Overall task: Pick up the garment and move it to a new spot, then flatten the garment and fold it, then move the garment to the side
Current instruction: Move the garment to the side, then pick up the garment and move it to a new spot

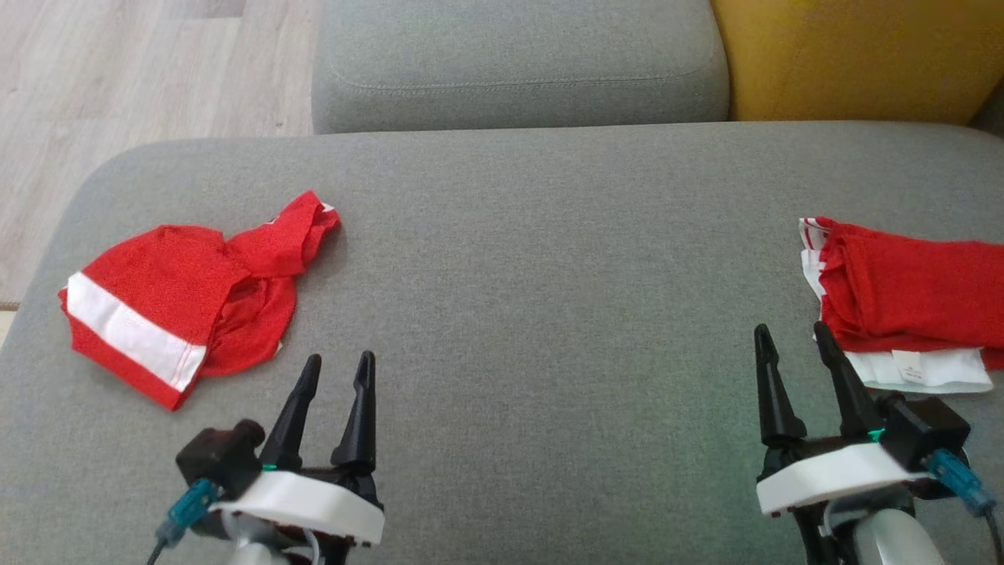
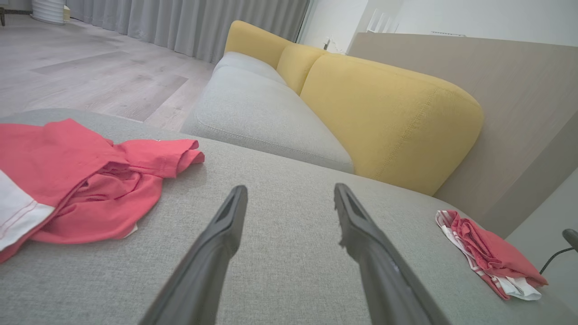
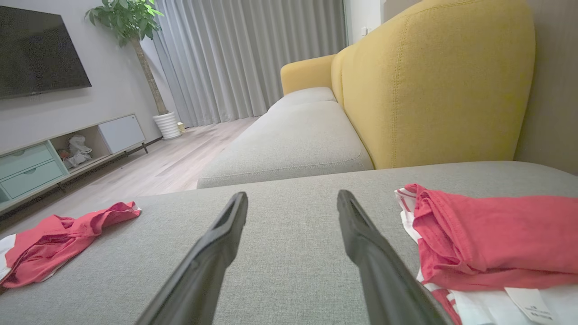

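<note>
A crumpled red garment with a white stripe (image 1: 188, 294) lies on the left of the grey cushion (image 1: 533, 259); it also appears as the crumpled garment (image 2: 81, 180) and the crumpled garment (image 3: 58, 239). My left gripper (image 1: 339, 365) hovers open just right of and below it, touching nothing. At the right edge sits a folded pile of red and white garments (image 1: 910, 298), seen too as the folded pile (image 2: 490, 255) and the folded pile (image 3: 492, 239). My right gripper (image 1: 792, 333) stands open with its right finger close beside that pile, holding nothing.
A second grey seat cushion (image 1: 518, 63) lies beyond, with a yellow backrest (image 1: 855, 59) at the far right. Wooden floor (image 1: 118, 78) drops off past the cushion's left edge. A wide bare stretch of cushion separates the two garments.
</note>
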{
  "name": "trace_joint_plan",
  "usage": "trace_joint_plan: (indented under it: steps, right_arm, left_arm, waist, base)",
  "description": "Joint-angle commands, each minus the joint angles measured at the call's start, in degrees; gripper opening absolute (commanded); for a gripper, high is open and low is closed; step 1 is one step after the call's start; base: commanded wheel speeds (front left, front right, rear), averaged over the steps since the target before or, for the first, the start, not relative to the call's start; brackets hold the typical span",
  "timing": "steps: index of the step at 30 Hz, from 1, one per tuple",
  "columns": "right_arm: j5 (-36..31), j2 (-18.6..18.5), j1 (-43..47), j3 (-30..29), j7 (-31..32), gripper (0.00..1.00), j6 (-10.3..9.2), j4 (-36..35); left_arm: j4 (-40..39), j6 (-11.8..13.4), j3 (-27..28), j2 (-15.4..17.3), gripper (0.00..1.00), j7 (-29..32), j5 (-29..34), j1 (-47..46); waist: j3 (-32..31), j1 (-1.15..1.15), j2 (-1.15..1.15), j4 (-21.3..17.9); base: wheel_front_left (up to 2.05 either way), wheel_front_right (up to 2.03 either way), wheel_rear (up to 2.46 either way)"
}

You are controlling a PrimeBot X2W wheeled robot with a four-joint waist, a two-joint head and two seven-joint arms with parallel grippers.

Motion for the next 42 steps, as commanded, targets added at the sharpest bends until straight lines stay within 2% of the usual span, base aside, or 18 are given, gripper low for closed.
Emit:
trace_joint_plan:
  steps: [1,9,15,20,33,42]
  right_arm:
    - [0.3,-0.2,-1.1,1.5,-0.7,1.0,-0.05,-1.5]
    - [0.8,-0.2,-1.1,1.4,-0.9,1.0,-0.05,-1.3]
    - [1.1,-0.2,-0.9,2.0,-0.9,1.0,-0.05,-1.2]
    - [1.5,-0.2,-0.4,2.1,-1.0,1.0,-0.05,-1.3]
    - [3.5,-0.1,0.0,6.8,-1.8,1.0,-0.05,-0.1]
    - [4.7,-0.1,-0.6,8.7,-2.2,1.0,-0.05,1.1]
  left_arm:
    - [-2.4,0.2,2.0,0.2,1.0,-0.7,-0.1,-2.1]
    - [-2.6,0.1,2.1,0.2,1.0,-0.7,-0.1,-2.6]
    - [-2.3,-0.4,2.8,0.2,1.0,-0.7,0.5,-3.2]
    - [-2.4,-0.3,3.2,0.2,1.0,-0.7,0.5,-3.5]
    - [-3.8,-0.2,7.0,0.2,1.0,-0.7,2.2,-2.9]
    - [-3.8,-0.2,8.4,0.2,1.0,-0.7,2.3,-1.5]
  waist:
    - [0.0,0.0,0.0,-0.2]
    - [0.2,0.0,0.0,0.0]
    - [0.2,0.0,0.0,2.3]
    - [-0.3,0.0,0.0,5.7]
    - [-1.7,0.0,0.0,18.9]
    - [-2.0,0.0,0.0,22.7]
  base:
    - [0.0,0.0,0.0]
    - [0.0,0.0,0.0]
    - [0.0,0.0,0.0]
    - [0.0,0.0,0.0]
    - [0.0,0.0,0.0]
    - [0.0,0.0,0.0]
